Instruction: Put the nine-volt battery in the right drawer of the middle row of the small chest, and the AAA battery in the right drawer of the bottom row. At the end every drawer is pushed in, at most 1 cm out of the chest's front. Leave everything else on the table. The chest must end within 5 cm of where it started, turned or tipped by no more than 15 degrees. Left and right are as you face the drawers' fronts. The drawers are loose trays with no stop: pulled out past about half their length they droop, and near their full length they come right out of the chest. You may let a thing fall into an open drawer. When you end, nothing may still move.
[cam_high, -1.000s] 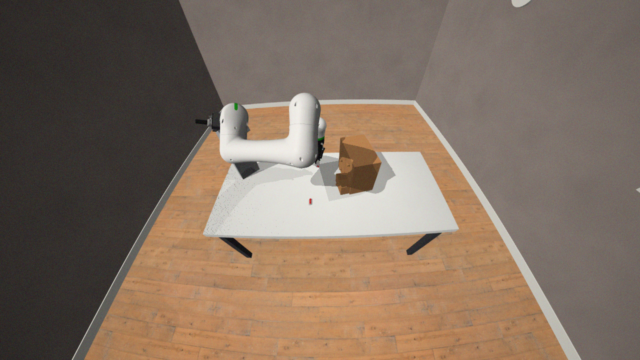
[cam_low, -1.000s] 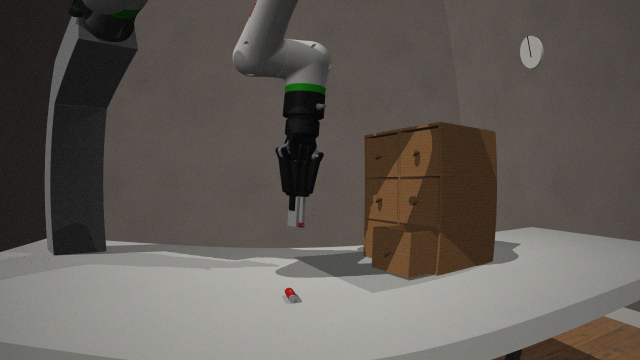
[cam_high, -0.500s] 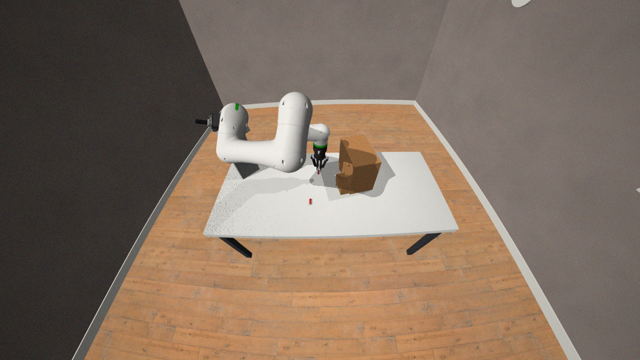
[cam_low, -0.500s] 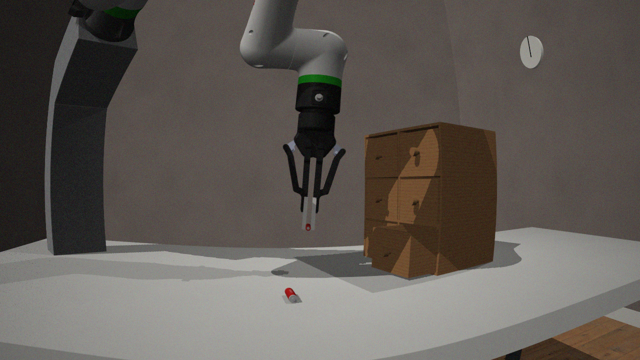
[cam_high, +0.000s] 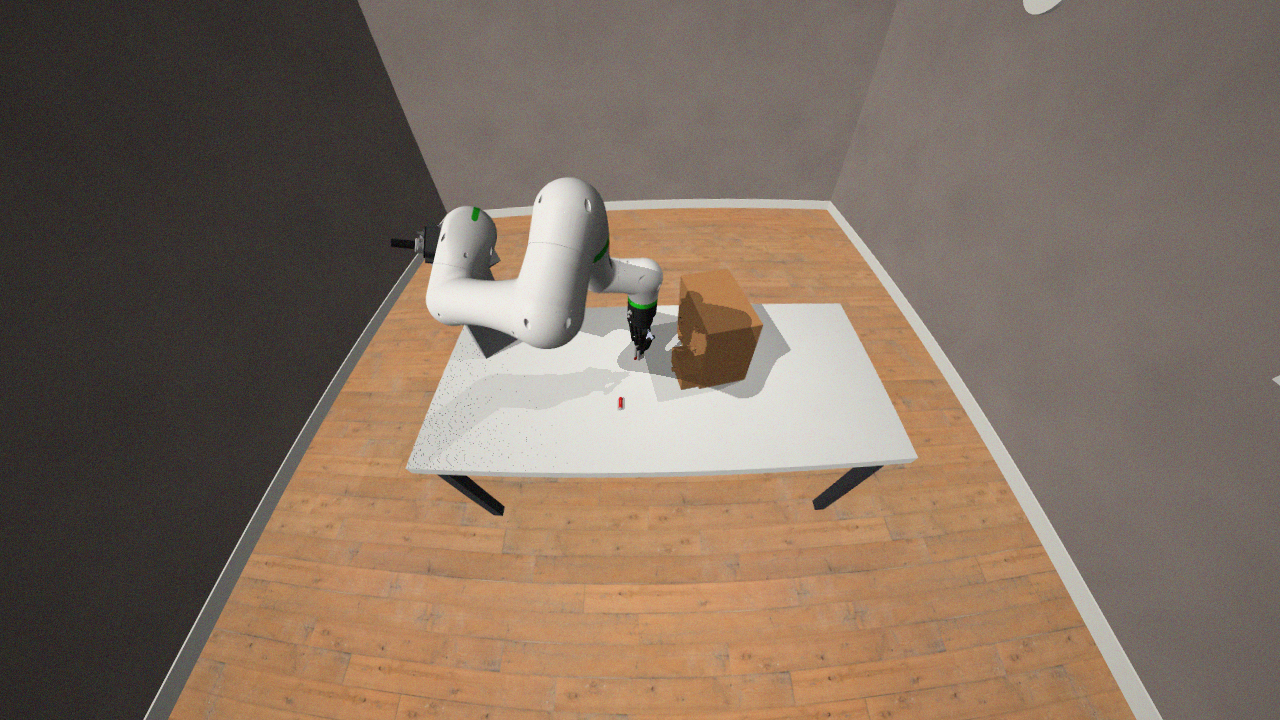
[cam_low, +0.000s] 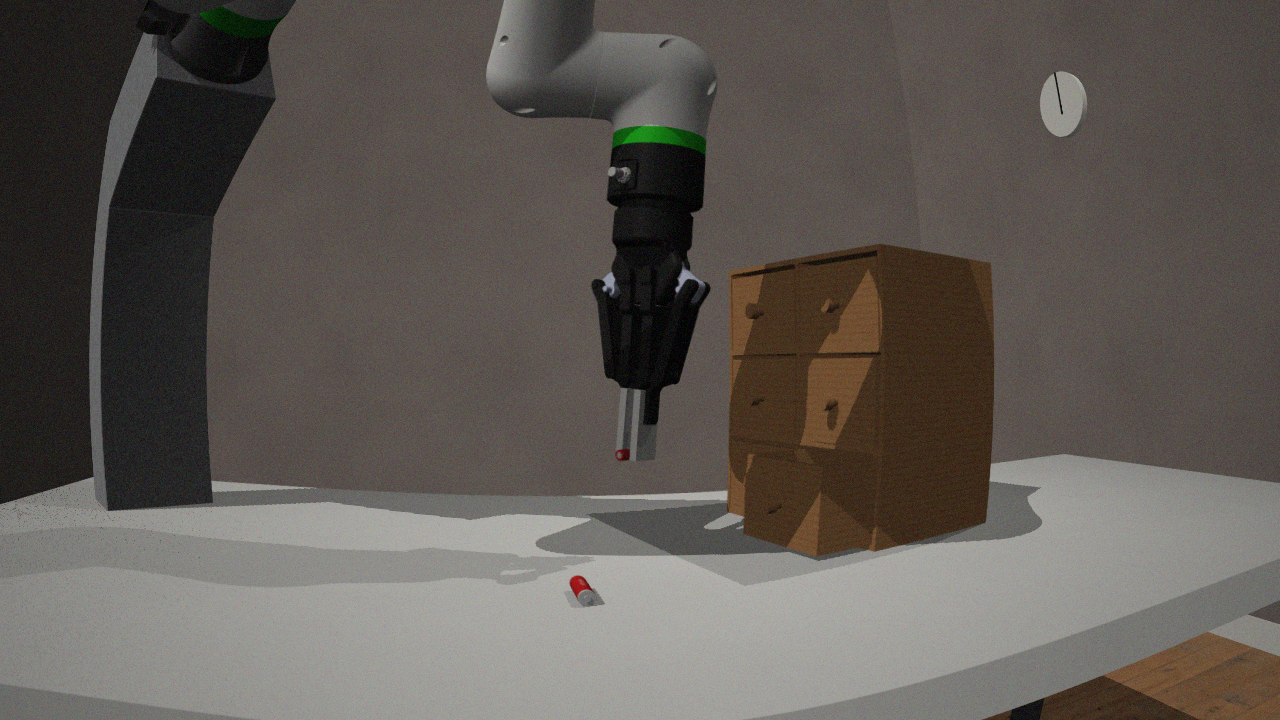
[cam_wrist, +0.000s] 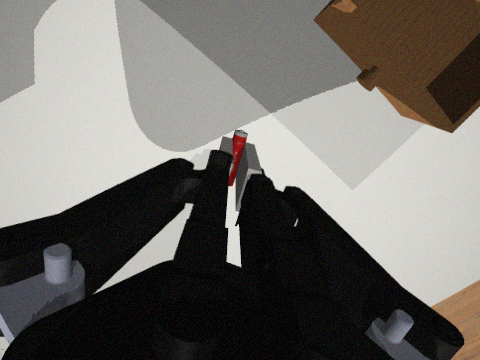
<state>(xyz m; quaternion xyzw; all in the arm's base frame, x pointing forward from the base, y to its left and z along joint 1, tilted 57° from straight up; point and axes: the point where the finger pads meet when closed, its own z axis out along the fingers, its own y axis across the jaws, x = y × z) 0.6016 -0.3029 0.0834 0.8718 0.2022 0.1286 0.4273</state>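
Red wrapping and a pale metal end marked the slim cylinder, likely the AAA battery (cam_high: 636, 358) (cam_low: 622, 454) (cam_wrist: 239, 149), that you had clamped level between the tips of the gripper (cam_high: 638, 353) (cam_low: 637, 437) (cam_wrist: 234, 156). It hung above the table (cam_high: 760, 438) (cam_low: 402, 635) (cam_wrist: 310, 195), in front of the chest (cam_high: 738, 300) (cam_low: 935, 394) and apart from the pulled-out bottom right drawer (cam_high: 691, 372) (cam_low: 780, 505). You could expect it to be light, stiff and smooth, little troubled by pressure but apt to roll or pivot on a thin contact. Your best hold was across its round sides, near mid-length, its ends left free for the drop. The thicker red cylinder (cam_high: 620, 402) (cam_low: 583, 591) lay on its side, looking like one to leave alone. You could see no nine-volt battery
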